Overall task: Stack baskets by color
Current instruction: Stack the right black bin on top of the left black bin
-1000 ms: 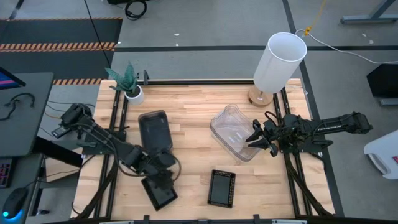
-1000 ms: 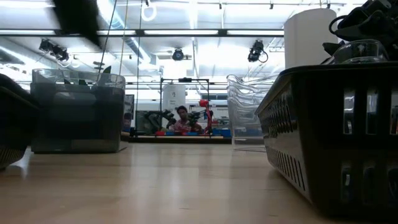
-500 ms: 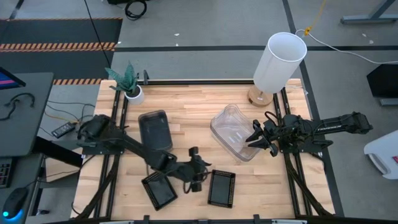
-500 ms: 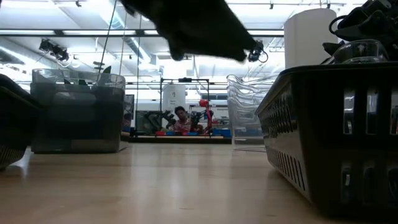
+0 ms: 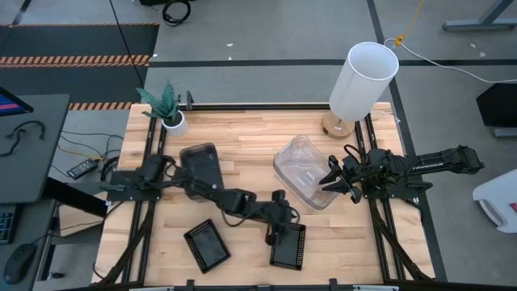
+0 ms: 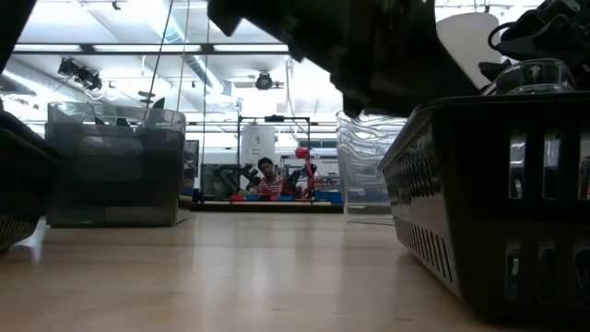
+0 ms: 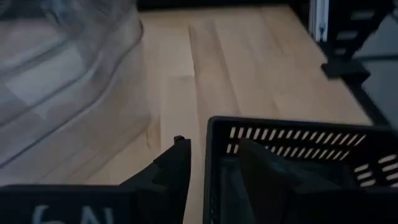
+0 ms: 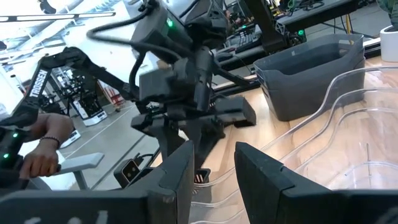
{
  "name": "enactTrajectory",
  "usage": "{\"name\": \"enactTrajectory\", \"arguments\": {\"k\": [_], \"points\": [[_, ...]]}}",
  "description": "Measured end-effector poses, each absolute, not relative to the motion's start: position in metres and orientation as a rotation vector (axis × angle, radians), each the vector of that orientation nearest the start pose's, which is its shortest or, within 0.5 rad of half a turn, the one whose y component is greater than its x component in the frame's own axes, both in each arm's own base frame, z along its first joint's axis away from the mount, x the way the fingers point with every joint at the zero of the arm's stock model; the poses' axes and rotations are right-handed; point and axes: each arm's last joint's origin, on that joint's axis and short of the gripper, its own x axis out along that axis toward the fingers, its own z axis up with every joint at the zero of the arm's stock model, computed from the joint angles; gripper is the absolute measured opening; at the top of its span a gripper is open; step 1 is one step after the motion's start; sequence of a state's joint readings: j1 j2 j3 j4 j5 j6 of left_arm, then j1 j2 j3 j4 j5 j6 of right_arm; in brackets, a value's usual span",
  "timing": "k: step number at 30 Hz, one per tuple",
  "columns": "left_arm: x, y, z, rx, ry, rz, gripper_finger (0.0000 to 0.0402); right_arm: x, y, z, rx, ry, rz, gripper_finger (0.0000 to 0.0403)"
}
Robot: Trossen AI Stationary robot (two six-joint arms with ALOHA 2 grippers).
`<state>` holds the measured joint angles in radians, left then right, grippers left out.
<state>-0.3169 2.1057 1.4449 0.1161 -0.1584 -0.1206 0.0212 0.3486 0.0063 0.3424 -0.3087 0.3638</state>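
both arms reach inward: left end effector (image 5: 278, 233) straddles black tray (image 5: 288, 245) rim, parted; right end effector (image 5: 331, 179) hovers at clear basket (image 5: 303, 170), part open.

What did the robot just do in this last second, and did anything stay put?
The left gripper let go of the black tray near the table's front left and swung right to the other black tray, its fingers now straddling that tray's rim. The right gripper stayed at the clear baskets; the grey basket did not move.
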Motion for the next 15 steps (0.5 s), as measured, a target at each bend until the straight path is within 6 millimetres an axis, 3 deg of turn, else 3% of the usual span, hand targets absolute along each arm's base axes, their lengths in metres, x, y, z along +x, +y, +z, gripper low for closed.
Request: {"name": "enactTrajectory", "arguments": {"k": [9,15], "points": [[0.452,-0.142,0.147,0.042,0.674,-0.154,0.0139,0.118,0.011,0.168,0.36,0.056,0.326,0.0122],[0.447,-0.14,0.137,0.042,0.775,-0.144,0.0108,0.118,0.011,0.168,0.36,0.057,0.326,0.0122]]}}
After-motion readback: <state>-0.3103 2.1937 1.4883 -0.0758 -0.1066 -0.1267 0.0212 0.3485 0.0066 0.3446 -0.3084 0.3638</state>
